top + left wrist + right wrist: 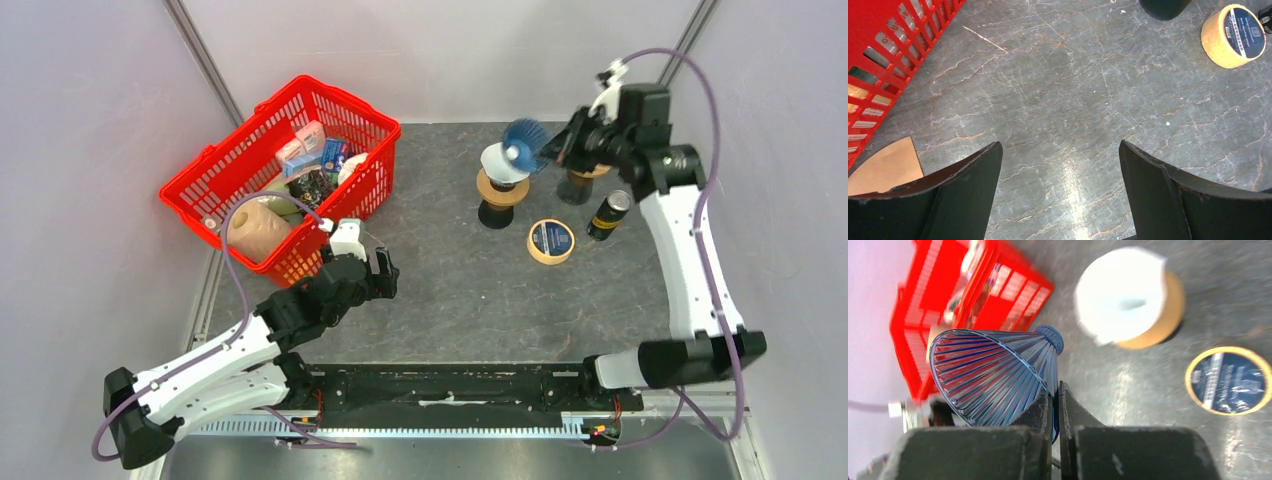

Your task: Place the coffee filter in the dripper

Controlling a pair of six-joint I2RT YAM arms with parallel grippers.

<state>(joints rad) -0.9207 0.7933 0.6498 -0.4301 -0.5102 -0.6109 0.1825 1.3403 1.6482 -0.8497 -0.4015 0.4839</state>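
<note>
Two robot arms work over a dark stone table.

The right gripper is pinched almost fully closed on the rim wall of a see-through blue ribbed dripper, with one finger inside the cone and one outside. The dripper lies tilted on its side in the air. Its wide mouth is left of the fingers and its narrow neck points away from them.

Ahead of those fingers and to their right is the white coffee filter, blurred. It rests on top of a stand with a wooden ring. From above, the dripper hangs just beside the filter; whether they touch cannot be told.

To the right of the right gripper's fingers, nearer than the stand, a roll of tape lies flat on the table.

The left gripper is spread wide and holds nothing, with bare table between its two dark fingers. A red basket is ahead and to the left of these fingers. The tape lies far ahead to their right. The filter and dripper are well apart from this gripper.
</note>
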